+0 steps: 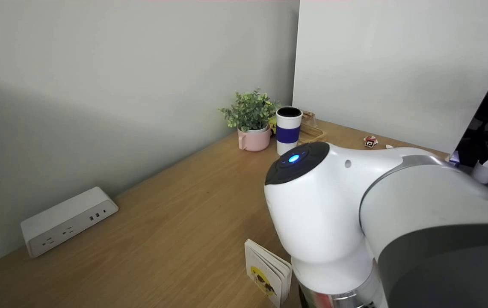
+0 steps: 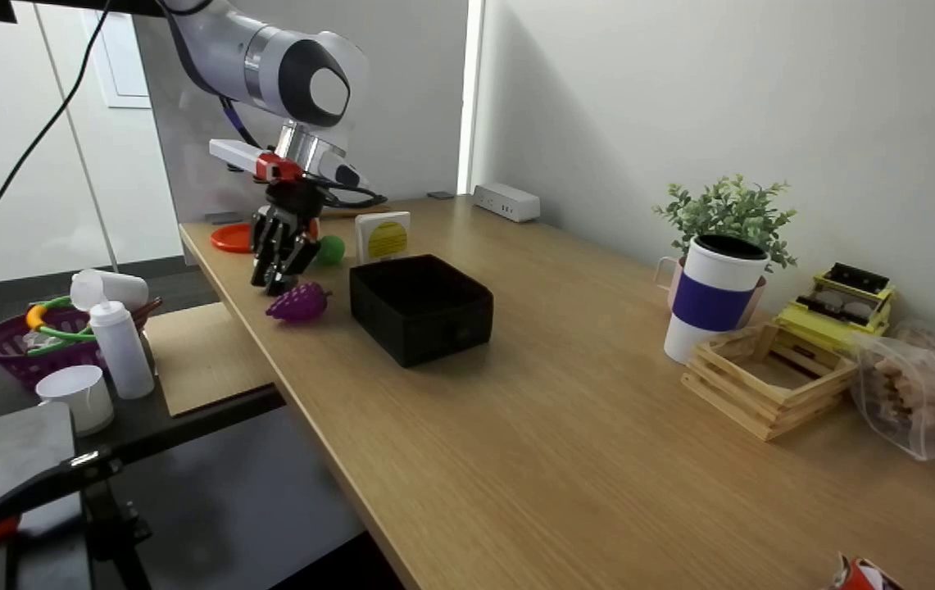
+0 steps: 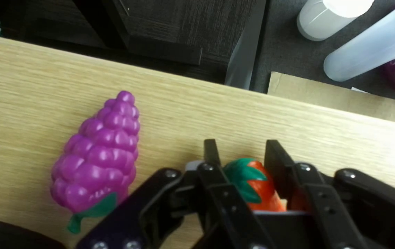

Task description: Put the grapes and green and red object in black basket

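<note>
Straddling the strawberry-like toy (image 3: 252, 183) (red under green leaves, clearest in the wrist view), the jaws are partly open around it, low near the edge of the tabletop (image 2: 557, 426), diagonally off from the black basket (image 2: 447, 332). The purple toy grapes (image 3: 100, 152) lie between jaws and basket, stem end toward the basket, long axis pointing roughly away from it. The coming carry likely turns on that diagonal: a straight path to the basket crosses the grapes, so lifting well up first seems wise.
</note>
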{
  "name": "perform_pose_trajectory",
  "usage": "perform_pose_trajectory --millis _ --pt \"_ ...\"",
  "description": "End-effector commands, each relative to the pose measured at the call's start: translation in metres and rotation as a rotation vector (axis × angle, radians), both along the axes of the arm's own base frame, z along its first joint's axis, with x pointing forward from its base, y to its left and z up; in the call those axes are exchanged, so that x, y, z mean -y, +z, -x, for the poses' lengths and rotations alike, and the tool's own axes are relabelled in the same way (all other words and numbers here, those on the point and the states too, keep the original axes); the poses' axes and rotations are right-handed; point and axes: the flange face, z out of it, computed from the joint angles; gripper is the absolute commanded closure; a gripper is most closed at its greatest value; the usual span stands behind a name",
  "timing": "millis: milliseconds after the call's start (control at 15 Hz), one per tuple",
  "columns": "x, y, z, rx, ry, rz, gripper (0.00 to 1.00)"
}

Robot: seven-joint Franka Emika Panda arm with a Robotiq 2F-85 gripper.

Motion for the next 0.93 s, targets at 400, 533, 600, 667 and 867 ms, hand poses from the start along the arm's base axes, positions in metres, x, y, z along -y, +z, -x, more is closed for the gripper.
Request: perform_pose_trajectory --millis 400,533,600,667,867 --pt "-0.0006 0.0062 0.0009 0.026 0.008 0.020 0.00" --pt "-0.0005 0.0077 -0.0014 0.029 0.013 0.020 0.00" --pt "-0.0008 0.0085 -0.0026 0.033 0.017 0.021 0.00" --pt "-0.0009 0.0093 -0.0032 0.035 0.021 0.021 0.00" --pt "-0.0011 0.0108 -0.0059 0.042 0.028 0.023 0.00"
